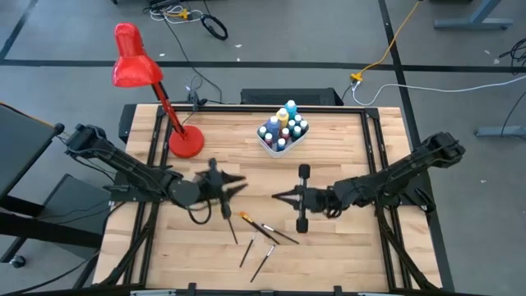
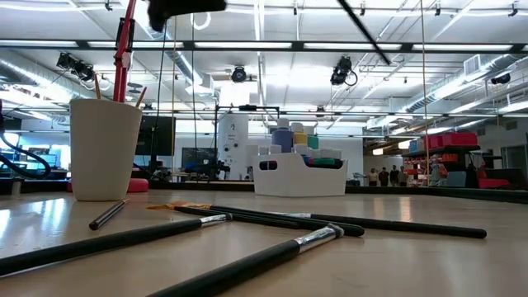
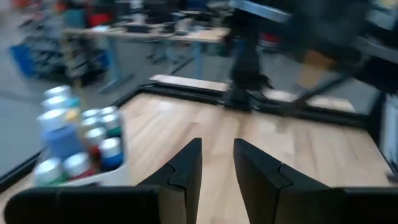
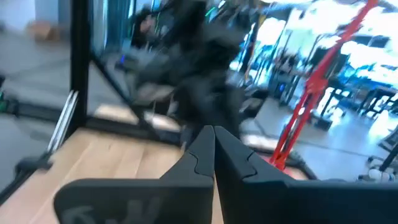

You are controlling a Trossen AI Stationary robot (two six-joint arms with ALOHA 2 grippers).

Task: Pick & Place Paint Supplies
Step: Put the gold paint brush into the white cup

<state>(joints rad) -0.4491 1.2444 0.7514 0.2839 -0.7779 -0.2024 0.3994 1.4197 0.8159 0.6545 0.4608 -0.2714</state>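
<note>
Several thin dark-handled paintbrushes [image 1: 261, 234] lie flat and scattered on the wood near the table's near edge, and fill the foreground of the low view [image 2: 247, 219]. Small paint bottles [image 1: 283, 127] stand upright in a white tray [image 1: 269, 146] at the far middle; they also show in the low view [image 2: 293, 136] and the left wrist view [image 3: 74, 137]. My left gripper [image 1: 238, 184] hovers open at table centre, empty [image 3: 217, 155]. My right gripper [image 1: 275, 196] faces it, shut, with nothing seen between its fingers [image 4: 214, 140]. Both are above and just beyond the brushes.
A beige cup [image 2: 103, 148] stands on the table with a few thin sticks poking out of its top. A red desk lamp stands on its round base [image 1: 185, 141] at the far left. Bare wood lies between the tray and the grippers and along the right side.
</note>
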